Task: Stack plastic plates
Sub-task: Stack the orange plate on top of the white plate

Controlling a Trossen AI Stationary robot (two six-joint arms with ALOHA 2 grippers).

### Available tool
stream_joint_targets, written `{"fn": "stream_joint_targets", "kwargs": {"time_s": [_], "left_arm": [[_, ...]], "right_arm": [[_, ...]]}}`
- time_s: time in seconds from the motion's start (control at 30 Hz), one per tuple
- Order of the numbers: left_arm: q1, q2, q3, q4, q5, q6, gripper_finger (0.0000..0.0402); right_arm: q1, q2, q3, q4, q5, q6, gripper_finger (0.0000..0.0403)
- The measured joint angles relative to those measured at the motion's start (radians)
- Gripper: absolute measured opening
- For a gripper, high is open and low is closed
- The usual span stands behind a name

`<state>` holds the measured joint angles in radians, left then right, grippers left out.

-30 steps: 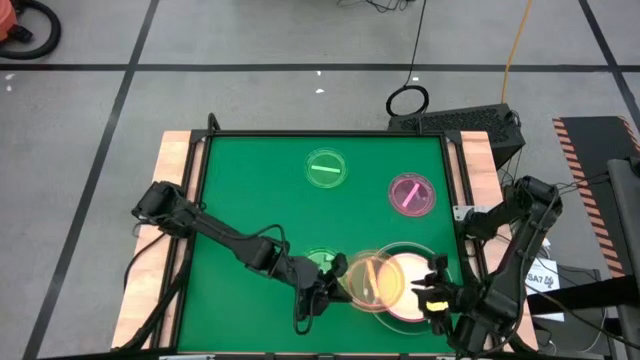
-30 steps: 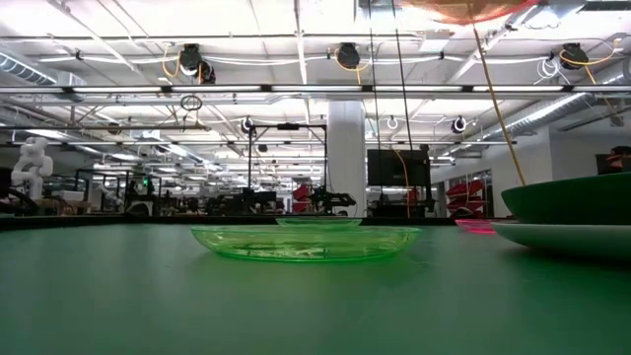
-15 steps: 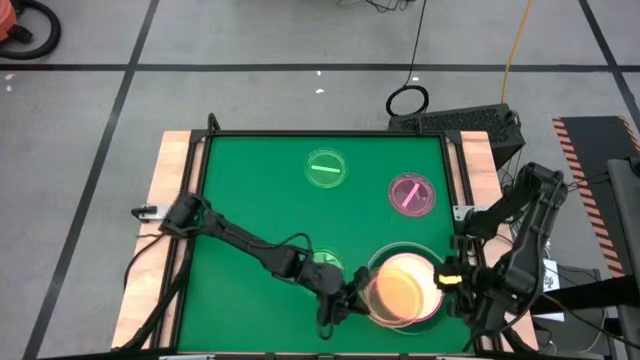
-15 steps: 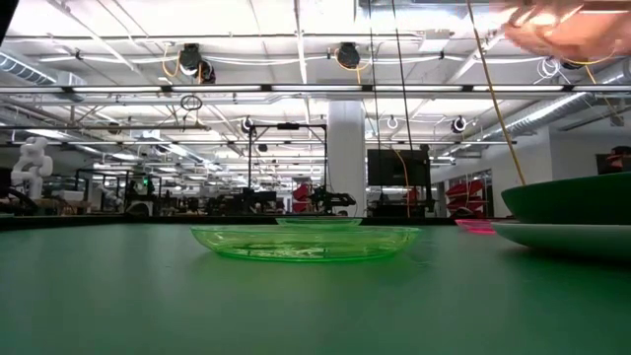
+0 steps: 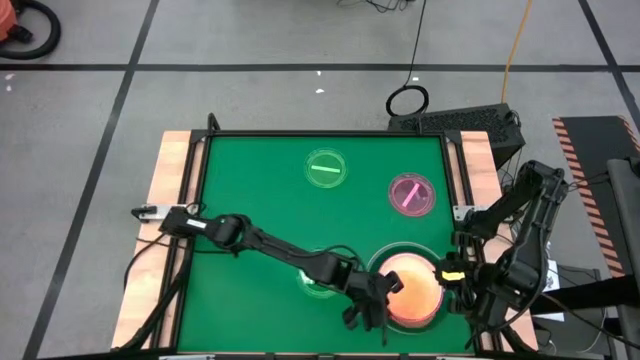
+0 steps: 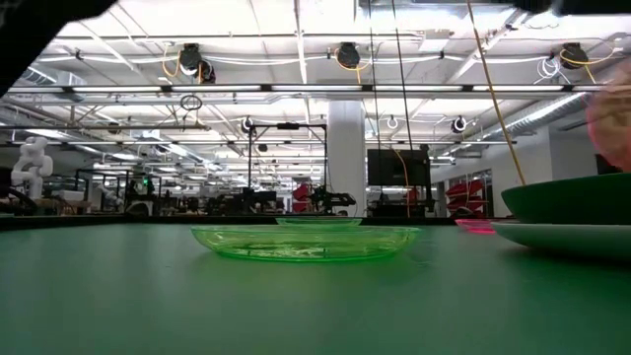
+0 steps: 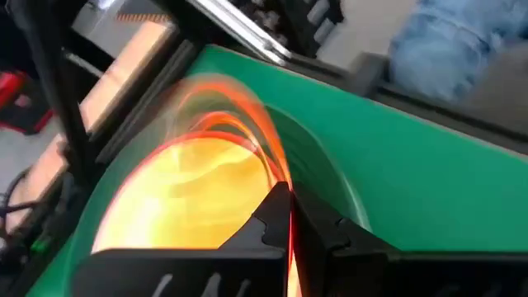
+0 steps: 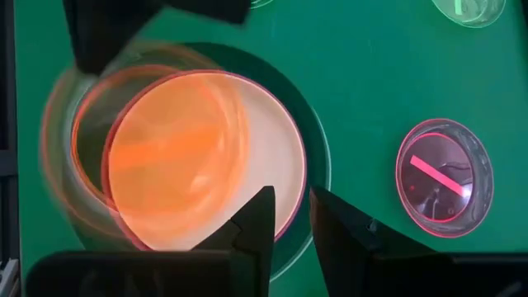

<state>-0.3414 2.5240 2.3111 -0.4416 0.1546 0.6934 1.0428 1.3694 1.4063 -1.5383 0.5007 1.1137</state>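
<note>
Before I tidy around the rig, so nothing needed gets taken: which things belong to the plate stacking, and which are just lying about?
Job in hand:
orange plate, held by the left hand
stacked larger plates under it
small pink plate
far green plate
near green plate
right hand, beside the stack

Lying about, beyond the table:
cable loop
black case
</note>
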Motion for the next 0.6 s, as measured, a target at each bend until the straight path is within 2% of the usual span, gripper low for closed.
{"fn": "stream_joint_targets", "kwargs": {"time_s": [0.03,0.4,0.6], "left_arm": [[0.005,0.029,0.047,-0.002,0.0,-0.009,0.0003],[0.044,0.059,0.035,-0.001,-0.008,-0.094,0.0008],[0.039,0.06,0.035,0.027,-0.022,-0.105,0.0062]], "right_arm": [[0.0,0.0,0.0,0.0,0.0,0.0,0.0075],[0.0,0.0,0.0,0.008,-0.003,-0.003,0.0075],[0.0,0.0,0.0,0.01,-0.003,-0.003,0.0075]]}}
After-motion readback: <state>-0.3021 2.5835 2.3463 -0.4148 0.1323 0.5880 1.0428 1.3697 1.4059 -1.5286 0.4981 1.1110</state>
